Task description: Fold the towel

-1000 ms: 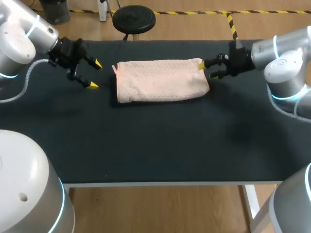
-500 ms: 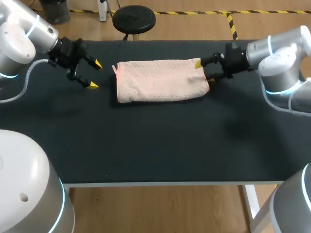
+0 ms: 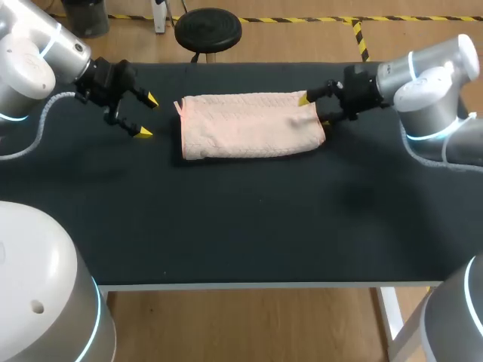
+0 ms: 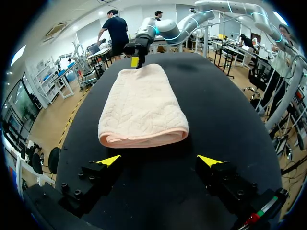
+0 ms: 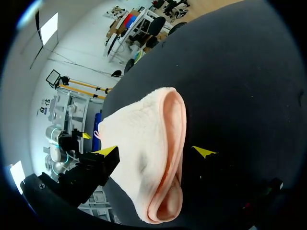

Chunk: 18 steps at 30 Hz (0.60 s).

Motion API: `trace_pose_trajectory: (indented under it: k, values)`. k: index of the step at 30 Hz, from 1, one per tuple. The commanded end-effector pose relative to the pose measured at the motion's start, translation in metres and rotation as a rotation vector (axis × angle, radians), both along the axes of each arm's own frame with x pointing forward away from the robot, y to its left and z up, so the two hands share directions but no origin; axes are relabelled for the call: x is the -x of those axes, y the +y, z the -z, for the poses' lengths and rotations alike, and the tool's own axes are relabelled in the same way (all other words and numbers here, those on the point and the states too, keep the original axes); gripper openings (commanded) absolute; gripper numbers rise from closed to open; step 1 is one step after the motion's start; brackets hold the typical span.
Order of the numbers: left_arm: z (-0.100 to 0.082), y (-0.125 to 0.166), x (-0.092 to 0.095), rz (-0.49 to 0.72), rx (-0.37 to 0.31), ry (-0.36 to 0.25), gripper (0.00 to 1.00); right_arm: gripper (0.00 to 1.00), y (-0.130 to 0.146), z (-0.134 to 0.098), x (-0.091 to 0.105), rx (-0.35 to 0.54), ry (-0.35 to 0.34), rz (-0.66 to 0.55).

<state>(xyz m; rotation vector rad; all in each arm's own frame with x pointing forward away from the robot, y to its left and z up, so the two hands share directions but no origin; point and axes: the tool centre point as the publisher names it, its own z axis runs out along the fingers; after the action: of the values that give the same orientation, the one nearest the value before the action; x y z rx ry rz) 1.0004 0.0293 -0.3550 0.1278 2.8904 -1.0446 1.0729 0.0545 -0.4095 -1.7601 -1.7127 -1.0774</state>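
Towel (image 3: 251, 126) lies folded on the table (image 3: 249, 219), one end between my right gripper's (image 3: 314, 111) fingers, which stand wide, not yet pinching. To do this well I'd sink low and catch every layer at that edge (not only the top one) before closing. My left gripper (image 3: 147, 115) hovers spread wide, the other end ahead of its tips, apart. Nothing here is a container; the table alone bears it.

One towel (image 3: 251, 125), one table (image 3: 226, 219), two pincers; left pincer (image 3: 147, 116), right pincer (image 3: 314, 111)
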Motion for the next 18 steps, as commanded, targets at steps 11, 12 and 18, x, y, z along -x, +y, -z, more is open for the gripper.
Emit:
trace_pose_trajectory:
  k: [11, 12, 18]
  values:
    - [0.001, 0.000, 0.000, 0.000, 0.001, -0.003, 1.00, 1.00, 0.019, 0.011, -0.012, 0.020, 0.034, -0.023]
    - [0.001, 0.000, 0.000, 0.000, 0.001, -0.003, 1.00, 1.00, 0.020, 0.011, -0.012, 0.020, 0.035, -0.024]
    - [0.001, 0.000, 0.000, 0.000, 0.001, -0.003, 1.00, 1.00, 0.027, 0.012, -0.015, 0.020, 0.039, -0.028]
